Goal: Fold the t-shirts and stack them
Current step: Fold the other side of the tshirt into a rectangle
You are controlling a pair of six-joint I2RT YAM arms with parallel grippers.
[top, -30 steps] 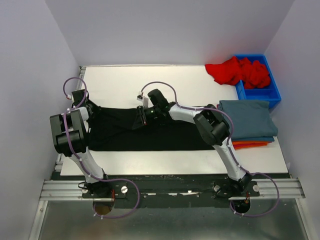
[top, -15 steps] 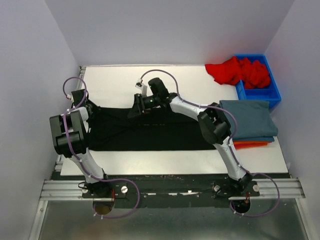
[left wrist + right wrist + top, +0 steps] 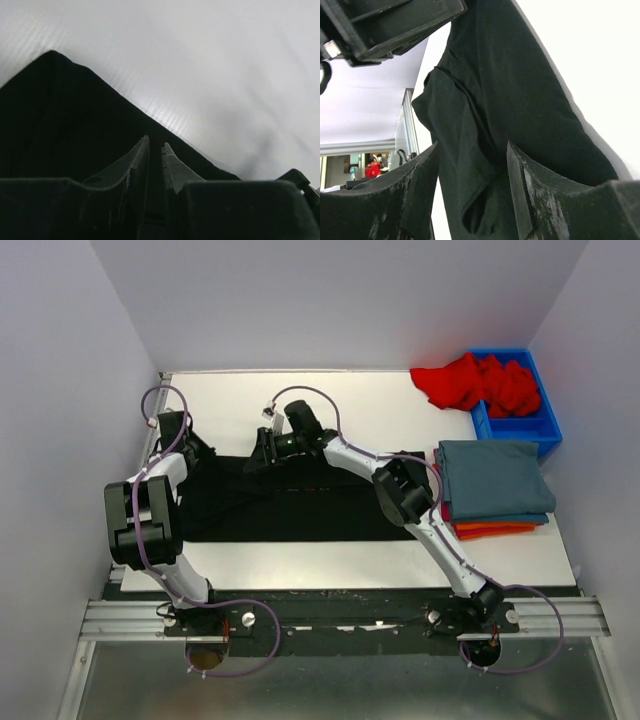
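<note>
The black t-shirt (image 3: 300, 510) lies spread across the white table (image 3: 350, 405). My left gripper (image 3: 195, 448) is at its far left corner; in the left wrist view the gripper (image 3: 155, 146) is slightly open above the shirt, near its edge (image 3: 60, 115). My right gripper (image 3: 258, 452) is at the shirt's far edge. In the right wrist view the gripper (image 3: 472, 147) is open, its jaws on either side of a fold of black cloth (image 3: 510, 90). A folded slate-blue t-shirt (image 3: 490, 480) lies on a folded orange one (image 3: 500, 530) at the right. A red t-shirt (image 3: 470, 380) spills from the bin.
The blue plastic bin (image 3: 530, 425) stands at the far right corner, holding the red cloth. Both arms reach over the left half of the table. Walls close in on the left, far and right sides.
My right gripper has moved a little farther away and slightly left at the black shirt's far edge. My left gripper has shifted a little farther away.
</note>
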